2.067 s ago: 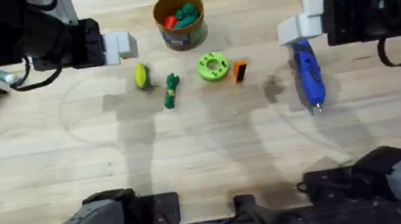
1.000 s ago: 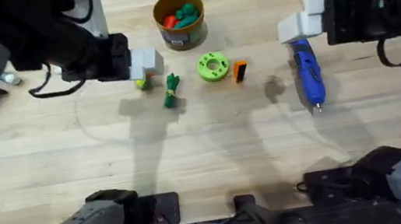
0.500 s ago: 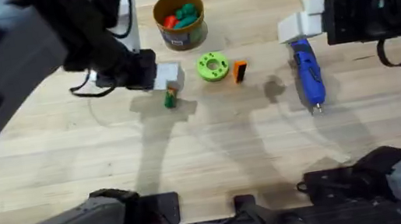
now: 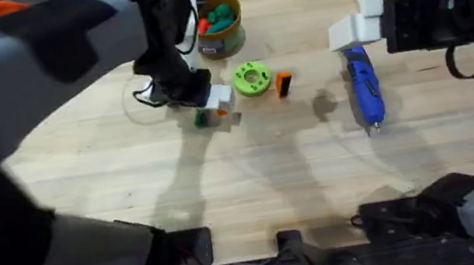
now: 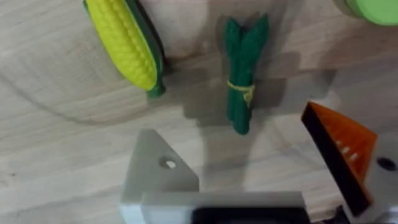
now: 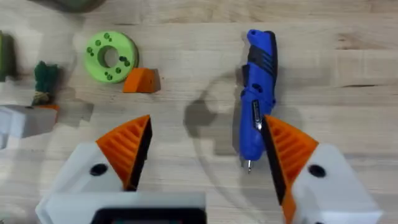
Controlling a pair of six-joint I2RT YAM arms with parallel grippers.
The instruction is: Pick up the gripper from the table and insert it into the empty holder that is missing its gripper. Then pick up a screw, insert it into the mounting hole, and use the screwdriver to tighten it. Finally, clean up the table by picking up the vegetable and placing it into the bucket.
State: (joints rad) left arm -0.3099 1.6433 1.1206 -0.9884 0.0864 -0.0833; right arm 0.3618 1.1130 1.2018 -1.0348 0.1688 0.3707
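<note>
The left pincer [image 4: 218, 98], spread wide and holding nothing, has swung from the table's [image 4: 253, 177] far-left corner over the toy corn and asparagus bundle, so pickup looks next.

I've got the left arm stretched far forward, left gripper [image 4: 219, 99] low, jaws apart: one bare white mount, one orange-tipped finger. Right gripper [image 6: 205, 149] hovers high on its side, both orange pads [image 6: 127, 146] spread wide.

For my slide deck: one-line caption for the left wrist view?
Left gripper, one bare white holder and one orange-tipped finger, above toy corn and asparagus bundle.
</note>
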